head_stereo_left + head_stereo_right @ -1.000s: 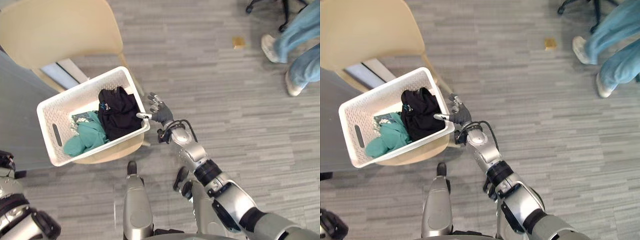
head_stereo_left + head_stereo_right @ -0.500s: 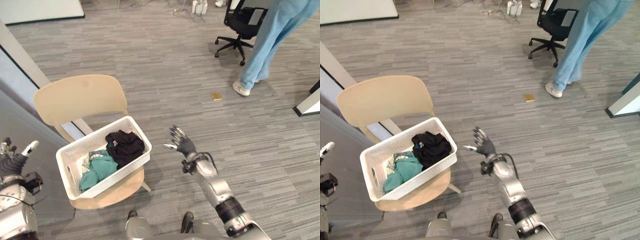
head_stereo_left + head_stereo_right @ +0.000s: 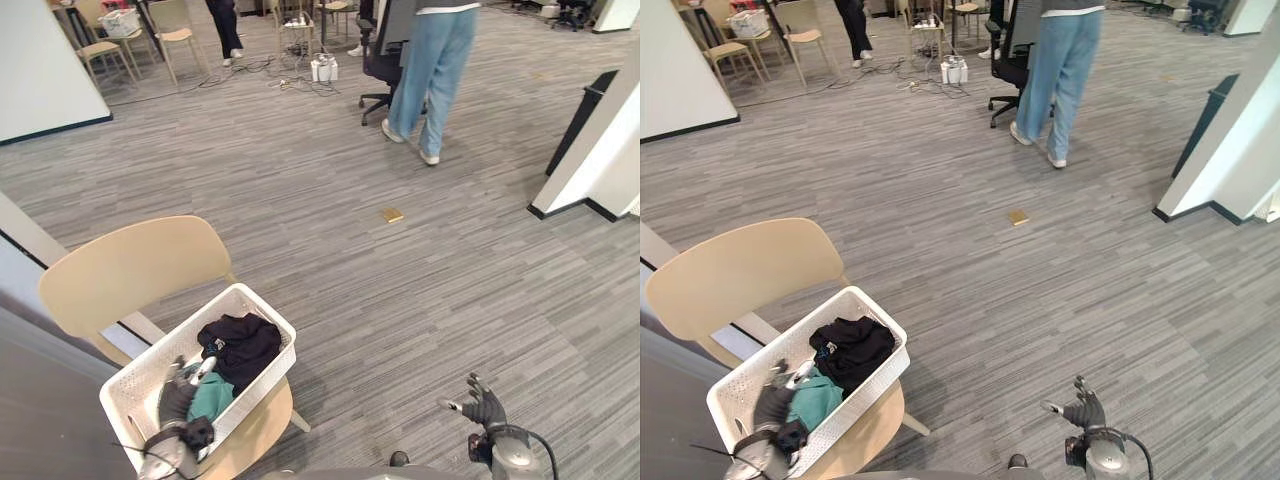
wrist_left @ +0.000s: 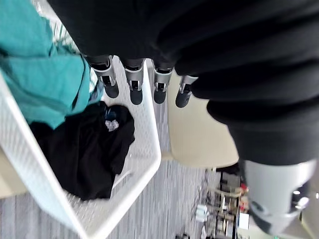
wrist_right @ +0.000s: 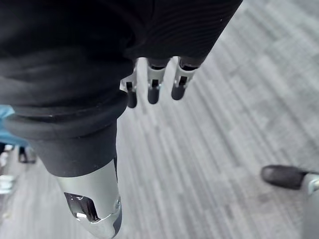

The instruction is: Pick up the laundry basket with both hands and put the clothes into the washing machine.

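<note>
While my left hand point(image 3: 178, 398) hovers over the near end of the white perforated plastic laundry basket point(image 3: 167, 343), my right hand point(image 3: 482, 406) hangs low over the grey striped carpet floor point(image 3: 400, 300), well apart from the basket, off to its right.

Left fingers point(image 4: 132, 82): straight and relaxed, tips over the inside of the basket, clasping nothing. Right fingers point(image 5: 152, 89): loosely spread, empty, bare carpet beyond them.

The basket sits on the seat of the pale beige moulded chair point(image 3: 130, 270). Inside, a crumpled black garment point(image 3: 240, 345) lies toward the far end, and a teal garment point(image 3: 212, 395) lies toward the near end, right by my left hand.

Now the key line: the basket's long axis runs from near-left to far-right, so its two short ends are where I want one hand each. My left is at its end. My right has the ground to cover: the far short end lies to its left and further out, across open carpet. By my reckoning, the lift turns on that reach.

Hard to read: the near corner is cut off at the edge of my view and covered by my left wrist, so I can't see a handle slot there. Nor can I tell whether my left fingers touch the teal cloth or float above it. Well away, a person in blue jeans point(image 3: 435, 60) stands.
</note>
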Tool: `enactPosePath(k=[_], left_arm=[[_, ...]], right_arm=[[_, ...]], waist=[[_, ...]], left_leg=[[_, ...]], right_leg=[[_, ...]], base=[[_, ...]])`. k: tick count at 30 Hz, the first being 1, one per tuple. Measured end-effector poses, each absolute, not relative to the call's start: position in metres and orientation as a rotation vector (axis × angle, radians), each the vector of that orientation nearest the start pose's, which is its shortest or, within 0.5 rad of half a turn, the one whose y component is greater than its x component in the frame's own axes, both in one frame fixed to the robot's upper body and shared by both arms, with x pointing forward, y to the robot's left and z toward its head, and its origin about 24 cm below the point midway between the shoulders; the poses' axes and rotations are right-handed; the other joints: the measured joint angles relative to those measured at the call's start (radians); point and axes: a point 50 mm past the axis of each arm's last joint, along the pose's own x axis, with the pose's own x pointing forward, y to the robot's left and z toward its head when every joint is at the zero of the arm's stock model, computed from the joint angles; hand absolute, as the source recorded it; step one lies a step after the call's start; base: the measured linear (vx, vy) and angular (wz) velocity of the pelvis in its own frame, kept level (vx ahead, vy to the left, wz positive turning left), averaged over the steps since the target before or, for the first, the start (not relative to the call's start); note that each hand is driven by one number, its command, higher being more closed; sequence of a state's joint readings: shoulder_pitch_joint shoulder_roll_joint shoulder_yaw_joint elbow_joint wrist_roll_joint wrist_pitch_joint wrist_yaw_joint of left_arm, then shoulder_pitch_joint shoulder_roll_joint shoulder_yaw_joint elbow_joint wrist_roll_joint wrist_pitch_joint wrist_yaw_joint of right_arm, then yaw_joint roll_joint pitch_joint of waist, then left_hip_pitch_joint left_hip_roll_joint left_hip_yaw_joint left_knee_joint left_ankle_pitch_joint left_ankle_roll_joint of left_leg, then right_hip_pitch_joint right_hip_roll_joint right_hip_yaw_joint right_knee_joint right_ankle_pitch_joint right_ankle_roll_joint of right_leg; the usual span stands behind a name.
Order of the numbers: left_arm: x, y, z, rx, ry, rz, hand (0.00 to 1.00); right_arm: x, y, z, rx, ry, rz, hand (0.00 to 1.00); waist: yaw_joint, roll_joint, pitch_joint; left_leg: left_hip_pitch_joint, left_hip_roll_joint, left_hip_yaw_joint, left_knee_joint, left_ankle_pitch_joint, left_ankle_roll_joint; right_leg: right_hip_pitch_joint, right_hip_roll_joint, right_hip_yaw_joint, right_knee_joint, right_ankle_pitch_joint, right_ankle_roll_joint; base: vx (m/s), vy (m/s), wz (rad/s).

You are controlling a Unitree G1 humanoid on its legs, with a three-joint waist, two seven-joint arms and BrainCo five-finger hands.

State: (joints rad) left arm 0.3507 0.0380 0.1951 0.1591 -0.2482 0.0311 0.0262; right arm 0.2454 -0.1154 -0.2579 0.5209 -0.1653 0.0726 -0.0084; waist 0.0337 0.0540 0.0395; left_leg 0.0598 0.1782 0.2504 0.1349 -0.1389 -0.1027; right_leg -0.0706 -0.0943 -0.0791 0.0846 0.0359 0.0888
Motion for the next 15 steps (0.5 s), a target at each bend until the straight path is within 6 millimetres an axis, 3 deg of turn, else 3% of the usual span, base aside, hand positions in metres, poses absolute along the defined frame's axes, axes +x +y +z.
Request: enactPosePath(k=[5, 8, 12, 15], left_arm=[[0.163, 0.167, -0.072, -0.254, 0.518, 0.169, 0.00], [0.162, 0.150, -0.090, -0.238, 0.607, 0.121, 0.00], [0.154, 0.146, -0.111, -0.136, 0.726, 0.103, 0.00], [0.135, 0.150, -0.129, -0.076, 0.836, 0.116, 0.00]], right_arm=[[0.087, -0.243, -0.137, -0.200, 1.043, -0.335, 0.00], [0.082, -0.232, -0.148, -0.157, 1.104, -0.319, 0.00], [0.083, -0.229, -0.151, -0.146, 1.128, -0.307, 0.00], [0.084, -0.226, -0.154, -0.151, 1.148, -0.287, 0.00]], waist=[[-0.018, 0.003, -0.006], [-0.021, 0.011, -0.011], [-0.020, 0.004, -0.009], [-0.020, -0.008, -0.012]], left_leg=[[0.008, -0.015, 0.024, -0.020, 0.000, 0.000], [0.024, -0.019, 0.071, -0.032, 0.002, -0.004], [0.041, -0.022, 0.094, -0.048, 0.002, -0.006], [0.062, -0.021, 0.097, -0.057, 0.003, -0.007]], right_leg=[[0.019, -0.009, 0.024, -0.075, 0.048, 0.005], [0.019, -0.003, 0.065, -0.119, 0.081, 0.008], [0.035, 0.002, 0.084, -0.165, 0.105, 0.011], [0.057, 0.006, 0.085, -0.183, 0.107, 0.010]], base=[[-0.04, 0.041, -0.12], [0.00, 0.017, -0.45], [0.01, 0.002, -0.19], [0.03, -0.003, -0.03]])
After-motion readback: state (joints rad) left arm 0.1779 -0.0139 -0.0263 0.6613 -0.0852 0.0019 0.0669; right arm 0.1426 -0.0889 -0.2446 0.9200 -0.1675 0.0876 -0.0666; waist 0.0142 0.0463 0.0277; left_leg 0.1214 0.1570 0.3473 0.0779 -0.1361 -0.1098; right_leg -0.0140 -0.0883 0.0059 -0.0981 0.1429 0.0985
